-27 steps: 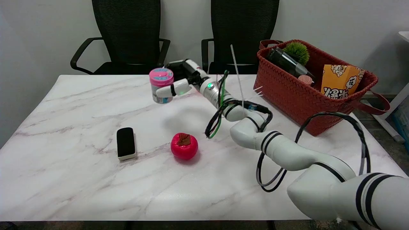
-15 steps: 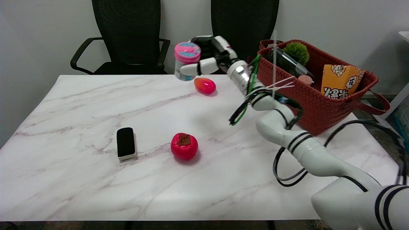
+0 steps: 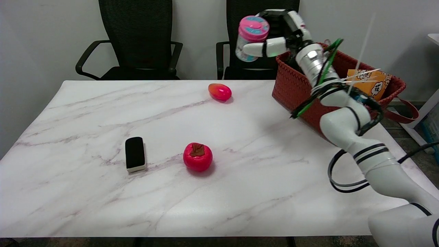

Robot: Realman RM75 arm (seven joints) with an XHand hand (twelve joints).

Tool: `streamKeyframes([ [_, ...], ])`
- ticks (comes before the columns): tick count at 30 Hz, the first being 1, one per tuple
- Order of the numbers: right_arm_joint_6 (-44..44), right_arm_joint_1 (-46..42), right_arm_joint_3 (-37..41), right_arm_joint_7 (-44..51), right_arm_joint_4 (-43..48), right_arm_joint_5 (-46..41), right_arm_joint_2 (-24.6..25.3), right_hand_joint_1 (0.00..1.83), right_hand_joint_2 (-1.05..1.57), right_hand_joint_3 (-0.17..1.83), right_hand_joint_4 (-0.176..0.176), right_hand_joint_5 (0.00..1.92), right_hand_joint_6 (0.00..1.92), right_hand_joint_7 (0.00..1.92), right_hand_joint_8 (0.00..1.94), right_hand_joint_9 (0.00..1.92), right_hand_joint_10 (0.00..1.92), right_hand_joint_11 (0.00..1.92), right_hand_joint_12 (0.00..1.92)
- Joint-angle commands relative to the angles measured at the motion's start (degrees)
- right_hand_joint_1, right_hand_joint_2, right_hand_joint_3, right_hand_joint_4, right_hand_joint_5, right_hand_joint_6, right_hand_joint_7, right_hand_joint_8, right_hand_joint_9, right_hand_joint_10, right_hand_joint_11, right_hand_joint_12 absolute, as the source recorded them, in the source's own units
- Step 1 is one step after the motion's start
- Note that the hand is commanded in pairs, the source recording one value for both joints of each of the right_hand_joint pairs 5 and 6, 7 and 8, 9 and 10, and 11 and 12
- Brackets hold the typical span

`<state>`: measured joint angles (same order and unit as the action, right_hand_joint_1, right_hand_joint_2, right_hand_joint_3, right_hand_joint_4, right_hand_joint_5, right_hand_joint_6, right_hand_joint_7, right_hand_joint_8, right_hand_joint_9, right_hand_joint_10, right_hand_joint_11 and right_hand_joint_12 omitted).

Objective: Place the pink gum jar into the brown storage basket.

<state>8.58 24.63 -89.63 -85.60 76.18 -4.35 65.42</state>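
Observation:
The pink gum jar (image 3: 251, 37), clear-bodied with a pink lid, is high in the air above the table's far edge, in front of the right-hand chair. My right hand (image 3: 279, 32) grips it, one white finger wrapped across its front. The brown storage basket (image 3: 291, 87) of woven reddish-brown stands at the table's back right, just right of and below the jar. My wrist and forearm cross in front of the basket's near-left part and hide some of its contents.
An orange snack box (image 3: 372, 84) shows inside the basket. On the table lie a pink-orange mango (image 3: 220, 92) near the far edge, a red apple-like fruit (image 3: 197, 156) in the middle and a black eraser block (image 3: 135, 153) to its left. Two black chairs (image 3: 137, 37) stand behind.
My right hand has carried the jar higher up and to the right, from above the far-middle of the table to beside the basket's left rim. The mango behind came into view.

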Motion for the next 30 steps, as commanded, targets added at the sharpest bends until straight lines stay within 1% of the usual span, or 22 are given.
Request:
streamKeyframes([
  [1,-7.78,-5.80,16.71,0.86,8.06,0.13,-8.22,1.48,0.97,0.55,0.000,0.97,0.97,1.21,1.21,1.21,1.21,1.00,1.00],
  [8,-11.05,-5.48,18.87,1.02,1.45,0.13,-13.26,1.48,0.95,0.57,0.000,0.98,0.98,1.20,1.20,1.21,1.21,0.99,0.99],
  [11,-11.08,-5.56,19.57,1.02,-1.62,0.13,-14.60,1.47,0.95,0.58,0.000,0.99,0.99,1.21,1.21,1.21,1.21,1.00,1.00],
  [19,-10.28,-4.15,21.91,1.02,-7.89,0.13,-14.97,1.45,0.97,0.58,0.000,1.01,1.01,1.22,1.22,1.23,1.23,1.01,1.01],
  [30,-9.32,-3.66,21.38,1.42,-9.40,0.34,-15.05,1.43,1.01,0.57,0.000,1.03,1.03,1.24,1.24,1.24,1.24,1.03,1.03],
])
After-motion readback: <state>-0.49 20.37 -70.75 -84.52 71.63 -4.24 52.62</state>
